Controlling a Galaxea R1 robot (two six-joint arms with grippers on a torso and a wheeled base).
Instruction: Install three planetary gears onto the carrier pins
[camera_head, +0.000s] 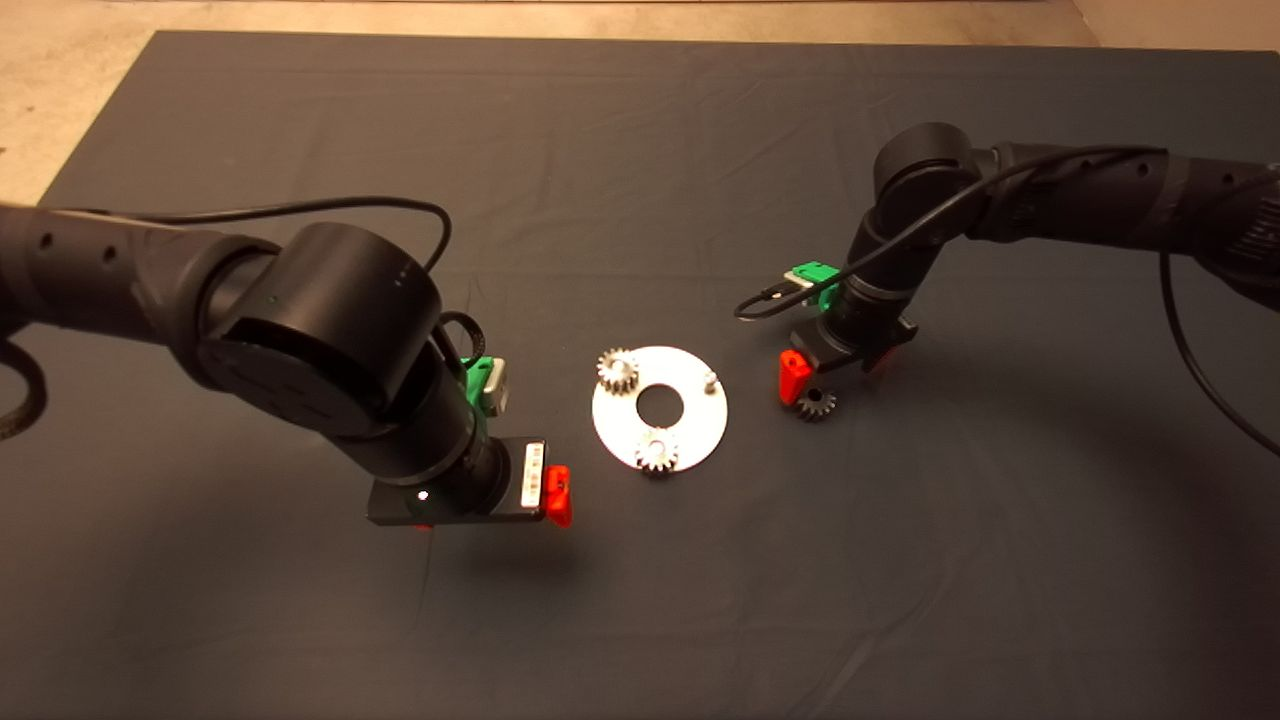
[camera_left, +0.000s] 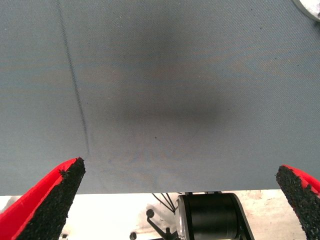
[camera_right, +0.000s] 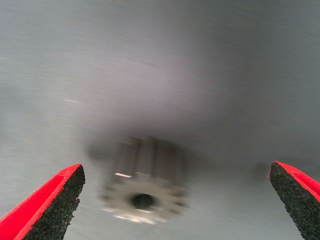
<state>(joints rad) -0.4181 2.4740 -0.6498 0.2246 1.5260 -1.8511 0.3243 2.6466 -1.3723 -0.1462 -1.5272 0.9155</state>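
Observation:
The round silver disc (camera_head: 700, 425) lies mid-mat with its carrier pins. Two planetary gears sit on pins, one at the disc's far left (camera_head: 618, 370) and one at its near edge (camera_head: 657, 452). The third pin (camera_head: 710, 380) stands bare at the far right. The third gear (camera_head: 815, 403) lies on the mat right of the disc. My right gripper (camera_head: 836, 375) hangs open just above it; in the right wrist view the gear (camera_right: 145, 187) lies between the spread fingers, with the gripper (camera_right: 176, 170) not touching it. My left gripper (camera_head: 490, 510) is open and empty left of the disc, over bare mat (camera_left: 181, 170).
The dark mat (camera_head: 640, 620) covers the table; its far edge meets a pale floor (camera_head: 60, 90). The disc's rim (camera_left: 312, 7) just shows in the left wrist view. Black cables hang from both arms.

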